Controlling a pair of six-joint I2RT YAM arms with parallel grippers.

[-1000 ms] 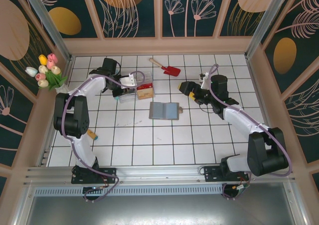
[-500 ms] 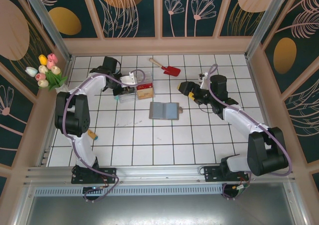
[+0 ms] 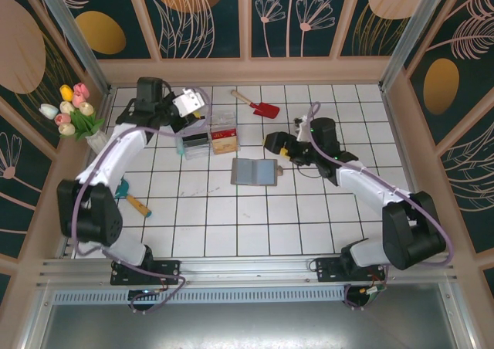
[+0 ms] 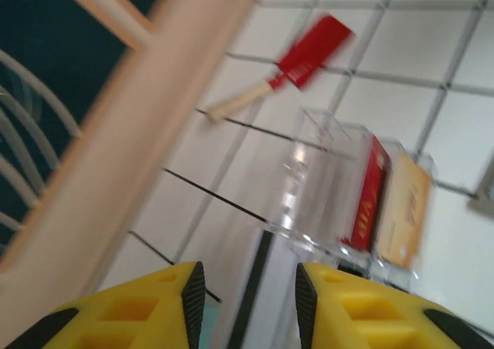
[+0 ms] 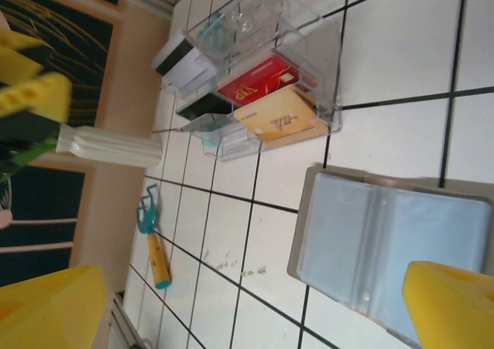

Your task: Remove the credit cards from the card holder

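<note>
Tray (image 4: pixel 312 133): ahead of left claw (image 4: pixel 245 287), part open, empty; a dip could knock it.
Card holder (image 5: pixel 386 241): ahead of right claw (image 3: pixel 272 142), wide open, empty; may slide if nudged.

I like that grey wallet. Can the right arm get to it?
Probably yes. The right gripper hangs open close to the card holder, which lies flat and open with nothing between them.

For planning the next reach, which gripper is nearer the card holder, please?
Right. The right gripper hangs just beyond the card holder; the left gripper is farther off, by the tray.
</note>
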